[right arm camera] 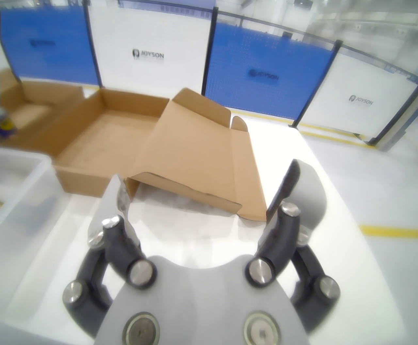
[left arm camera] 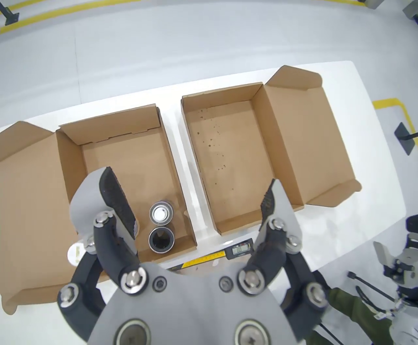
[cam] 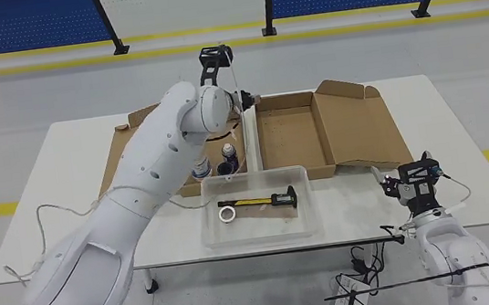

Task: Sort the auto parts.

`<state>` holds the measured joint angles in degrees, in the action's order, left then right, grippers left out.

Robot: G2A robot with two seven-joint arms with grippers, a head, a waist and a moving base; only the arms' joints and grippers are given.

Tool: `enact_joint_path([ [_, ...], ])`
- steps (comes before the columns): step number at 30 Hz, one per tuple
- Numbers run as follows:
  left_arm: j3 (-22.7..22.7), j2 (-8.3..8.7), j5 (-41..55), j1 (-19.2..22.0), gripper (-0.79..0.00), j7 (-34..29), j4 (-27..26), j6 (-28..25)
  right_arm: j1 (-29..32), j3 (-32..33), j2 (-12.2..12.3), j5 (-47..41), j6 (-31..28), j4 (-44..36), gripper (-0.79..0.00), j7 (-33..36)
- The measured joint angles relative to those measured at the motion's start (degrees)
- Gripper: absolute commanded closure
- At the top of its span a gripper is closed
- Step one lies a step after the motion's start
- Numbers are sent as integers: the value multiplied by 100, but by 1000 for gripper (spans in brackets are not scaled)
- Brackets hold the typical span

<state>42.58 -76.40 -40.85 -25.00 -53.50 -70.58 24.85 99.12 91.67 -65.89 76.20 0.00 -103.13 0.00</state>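
Cardboard boxes sit side by side far below the left gripper (left arm camera: 191,179), which hangs with fingers spread wide and empty. Under it, two upright cans (left arm camera: 161,212) touch in the left box (left arm camera: 114,125); the right box (left arm camera: 222,94) holds no parts. A caliper (cam: 260,201) and a ring (cam: 227,213) lie in the clear bin (cam: 207,221). The right gripper (right arm camera: 205,173), also splayed and empty, sits well above the table (cam: 462,126), with the right box's flap (right arm camera: 196,147) just ahead.

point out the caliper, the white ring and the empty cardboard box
caliper (cam: 251,202), top view, middle of its yellow beam
white ring (cam: 222,216), top view, on its rim
empty cardboard box (cam: 290,138), top view, bare floor inside it
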Motion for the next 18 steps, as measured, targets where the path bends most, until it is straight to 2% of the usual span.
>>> enact_joint_path([
  [5,744,467,-1171,-1073,-785,-415,-1715,100,0,0,0,0,0,0,-785,0],
  [8,1095,663,-1909,-1656,-785,-608,-2523,-37,0,0,0,0,0,0,-785,0],
  [11,1426,808,-2507,-2187,-785,-754,-3166,-208,0,0,0,0,0,0,-785,0],
  [18,2134,1020,-3325,-3210,-785,-1258,-4244,-586,0,0,0,0,0,0,-785,0],
])
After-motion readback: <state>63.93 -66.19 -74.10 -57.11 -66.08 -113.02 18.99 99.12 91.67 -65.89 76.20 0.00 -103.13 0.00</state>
